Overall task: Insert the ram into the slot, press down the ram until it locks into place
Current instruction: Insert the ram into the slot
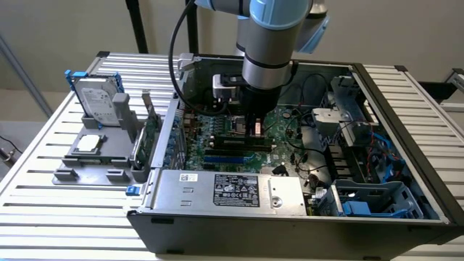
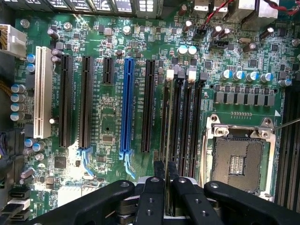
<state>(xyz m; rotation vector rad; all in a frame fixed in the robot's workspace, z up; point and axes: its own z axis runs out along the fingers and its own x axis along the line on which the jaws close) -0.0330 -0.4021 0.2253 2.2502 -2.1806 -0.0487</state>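
End effector (image 2: 166, 169) pinching ram (image 2: 165, 123) edge-on, lengthwise along slot (image 2: 170, 74).

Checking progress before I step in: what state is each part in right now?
Dark metal computer case: open, insides exposed.
Square silver processor socket: empty.
Long blue expansion slot: empty.
Long white expansion slot: empty.
Black robot gripper: low over the narrow black memory slots.

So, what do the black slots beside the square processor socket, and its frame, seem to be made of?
The black slots look like matte moulded plastic, with paler clips at one end. The processor socket frame looks like bare metal: silvery, with bright glints, probably steel.
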